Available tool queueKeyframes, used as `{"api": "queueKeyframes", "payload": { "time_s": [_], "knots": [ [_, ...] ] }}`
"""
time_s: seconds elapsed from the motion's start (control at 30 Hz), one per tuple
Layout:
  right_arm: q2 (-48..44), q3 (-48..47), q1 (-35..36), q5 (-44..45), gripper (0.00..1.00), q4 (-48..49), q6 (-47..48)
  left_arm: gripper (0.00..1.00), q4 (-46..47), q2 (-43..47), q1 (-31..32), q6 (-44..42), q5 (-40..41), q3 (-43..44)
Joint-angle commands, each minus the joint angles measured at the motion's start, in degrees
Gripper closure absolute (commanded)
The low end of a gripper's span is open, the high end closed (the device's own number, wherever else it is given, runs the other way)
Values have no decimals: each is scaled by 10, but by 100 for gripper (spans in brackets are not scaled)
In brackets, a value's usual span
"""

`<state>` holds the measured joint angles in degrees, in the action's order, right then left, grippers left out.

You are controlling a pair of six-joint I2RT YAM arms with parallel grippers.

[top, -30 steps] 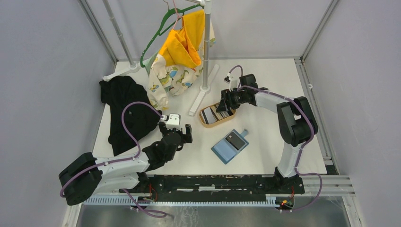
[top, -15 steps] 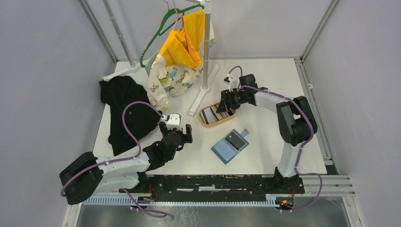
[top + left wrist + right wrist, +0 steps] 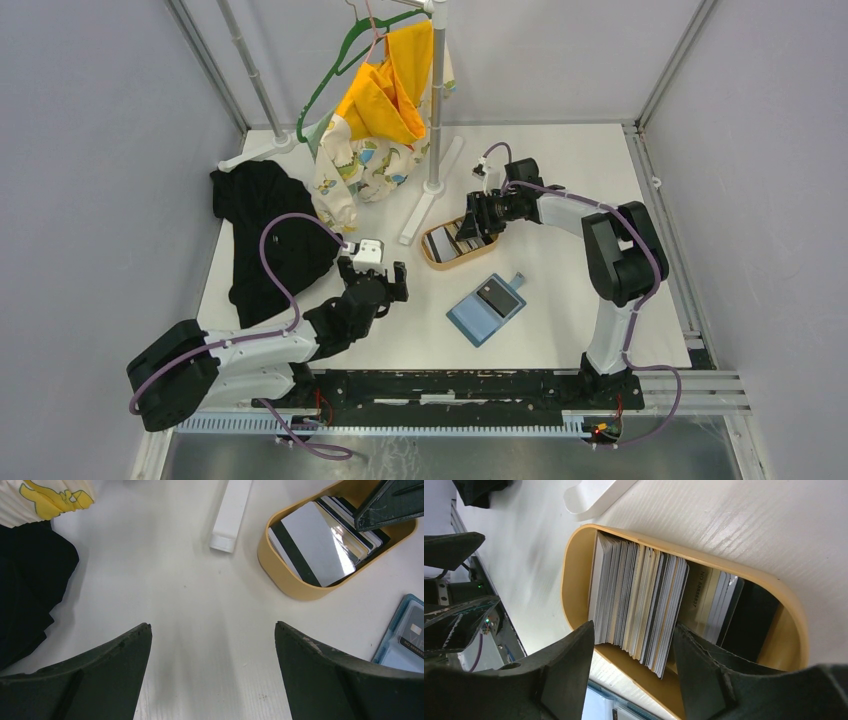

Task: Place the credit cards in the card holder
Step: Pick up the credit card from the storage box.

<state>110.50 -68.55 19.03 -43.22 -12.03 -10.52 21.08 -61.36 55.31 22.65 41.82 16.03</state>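
The credit cards point(image 3: 639, 600) stand as a leaning striped stack inside an oval tan wooden tray point(image 3: 574, 580); they also show in the left wrist view point(image 3: 315, 545) and from above point(image 3: 455, 240). My right gripper point(image 3: 634, 627) hangs over the tray point(image 3: 440, 264), open, its two fingers flanking the stack; whether they touch it I cannot tell. The card holder point(image 3: 485, 308) lies unfolded on the table in front of the tray, teal-blue with a dark pocket point(image 3: 405, 640). My left gripper point(image 3: 212, 630) is open over bare table, well left of the tray point(image 3: 280, 575), holding nothing point(image 3: 372, 270).
A clothes rack's white foot point(image 3: 430, 205) lies just left of the tray point(image 3: 230, 515). Yellow and patterned garments point(image 3: 385, 110) hang at the back. A black cloth point(image 3: 265, 235) is heaped at the left point(image 3: 30, 590).
My right gripper has shifted slightly left over the tray. The left arm has barely moved, and both jaws keep their width.
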Motion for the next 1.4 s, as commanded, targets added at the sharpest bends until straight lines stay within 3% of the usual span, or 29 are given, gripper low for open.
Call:
{"api": "queueKeyframes", "payload": {
  "time_s": [0.0,0.77,1.37],
  "knots": [
    [-16,-13,5,-49,36,33,-27,4,16,-3,-1,-32,11,21],
    [48,-12,9,-93,39,51,-53,4,11,-16,-1,-34,10,31],
    [25,-15,-10,-132,42,56,-68,5,11,-16,-1,-34,8,31]
  ]
}}
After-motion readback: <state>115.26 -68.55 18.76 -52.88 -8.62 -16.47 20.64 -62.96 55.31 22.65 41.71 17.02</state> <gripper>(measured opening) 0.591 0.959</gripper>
